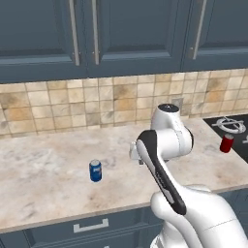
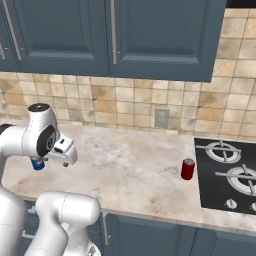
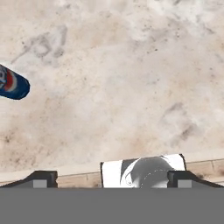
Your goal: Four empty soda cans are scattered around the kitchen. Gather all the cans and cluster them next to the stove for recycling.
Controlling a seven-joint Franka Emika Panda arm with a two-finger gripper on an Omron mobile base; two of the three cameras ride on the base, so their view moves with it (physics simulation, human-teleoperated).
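A small blue soda can [image 1: 95,170] is stood upright on the beige marbled counter [image 1: 43,169]; the gripper [image 3: 112,177] is held wide apart, empty.

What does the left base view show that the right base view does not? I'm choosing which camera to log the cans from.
Left base view alone: the blue soda can stands whole and upright on the beige marbled stone counter, and a drawer handle sits below. Right base view alone: the knobs of the black glass cooktop; here the blue can is mostly hidden behind the arm. Both: the red soda can beside the cooktop, tiled backsplash, dark blue cabinets.
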